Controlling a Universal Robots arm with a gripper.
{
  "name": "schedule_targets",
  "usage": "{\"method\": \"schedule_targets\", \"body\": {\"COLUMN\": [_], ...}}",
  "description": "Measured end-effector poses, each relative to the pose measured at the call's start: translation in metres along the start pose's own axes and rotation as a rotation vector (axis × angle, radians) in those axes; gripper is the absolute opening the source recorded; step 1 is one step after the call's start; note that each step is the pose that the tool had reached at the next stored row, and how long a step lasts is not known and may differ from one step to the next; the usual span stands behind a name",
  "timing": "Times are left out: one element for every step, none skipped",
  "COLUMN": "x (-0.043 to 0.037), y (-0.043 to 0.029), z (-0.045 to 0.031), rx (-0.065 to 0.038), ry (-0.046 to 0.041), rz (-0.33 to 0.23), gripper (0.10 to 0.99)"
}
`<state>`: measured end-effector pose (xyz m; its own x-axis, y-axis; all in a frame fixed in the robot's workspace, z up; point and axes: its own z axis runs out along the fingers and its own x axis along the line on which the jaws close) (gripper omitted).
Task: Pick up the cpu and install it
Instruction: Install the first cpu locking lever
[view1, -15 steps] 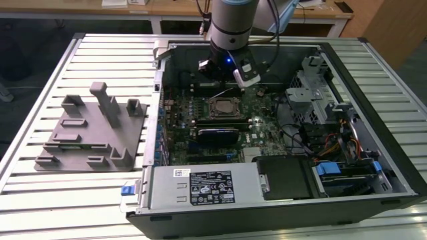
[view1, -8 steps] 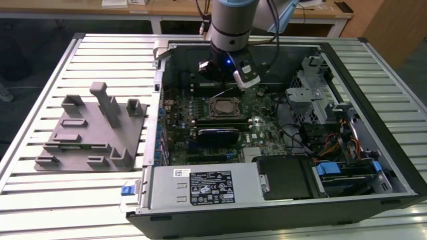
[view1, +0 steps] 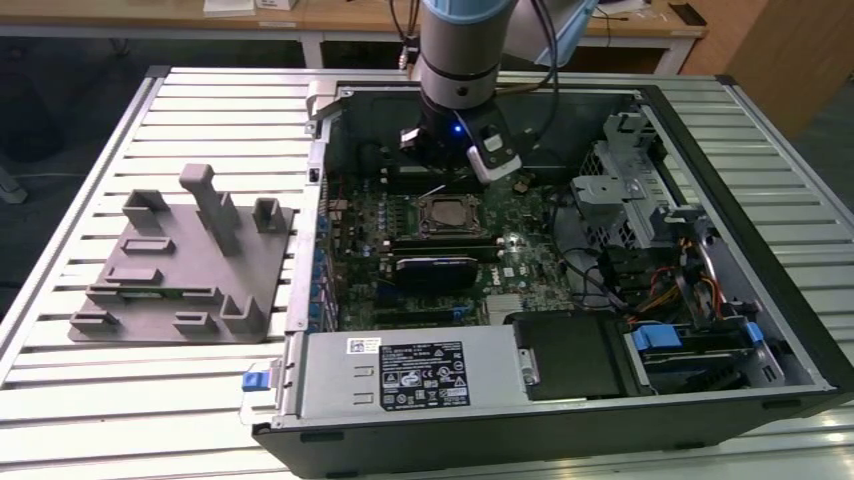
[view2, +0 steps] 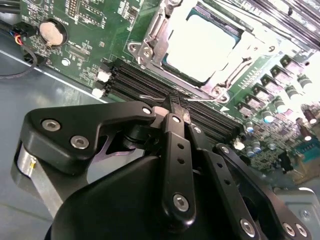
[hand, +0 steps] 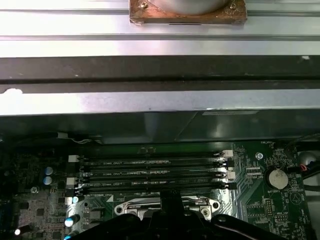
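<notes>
Hand clenched, empty — above cpu seated in mobo socket, inside case.

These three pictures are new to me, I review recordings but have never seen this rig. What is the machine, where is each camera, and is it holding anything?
The exterior view looks down on a slatted metal table bearing an open computer case and, to the exterior view's left, a grey fixture plate with upright posts. The machine is one robot arm reaching into the case. Two cameras ride near its wrist. The second wrist view shows its black gripper, fingers pressed together with nothing between them, above the black memory slots. Just beyond sits the cpu, a shiny square chip already lying in its socket on the green motherboard. The first wrist view faces the memory slots and the case wall.
</notes>
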<state>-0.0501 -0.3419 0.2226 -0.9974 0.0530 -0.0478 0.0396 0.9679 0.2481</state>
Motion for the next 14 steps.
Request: {"method": "schedule_targets", "body": {"x": [0.0000,0.0001,0.0001,0.0001,0.0001,0.0000,0.0001,0.0001,0.0001,0.0001,0.0001,0.0001,0.0001,0.0002], "y": [-0.0002,-0.0004,-0.0006,-0.0007,-0.0007,-0.0006,-0.0007,-0.0007,-0.0007,-0.0007,-0.0007,-0.0008,-0.0009,-0.0010], "z": [0.0007,0.0014,0.0020,0.0023,0.0023,0.0024,0.0024,0.0025,0.0025,0.0025,0.0025,0.0031,0.0035,0.0038], "rx": [0.000,0.000,-0.001,-0.001,-0.001,-0.001,-0.001,-0.001,-0.001,-0.001,-0.001,-0.002,-0.002,-0.002], "ry": [-0.0047,-0.0097,-0.0149,-0.0169,-0.0169,-0.0170,-0.0170,-0.0170,-0.0171,-0.0171,-0.0180,-0.0251,-0.0297,-0.0363], "rz": [-0.001,-0.002,-0.004,-0.004,-0.004,-0.004,-0.004,-0.004,-0.004,-0.004,-0.005,-0.006,-0.007,-0.009], "gripper": [0.106,0.106,0.106,0.106,0.106,0.106,0.106,0.106,0.106,0.106,0.106,0.106,0.106,0.106]}}
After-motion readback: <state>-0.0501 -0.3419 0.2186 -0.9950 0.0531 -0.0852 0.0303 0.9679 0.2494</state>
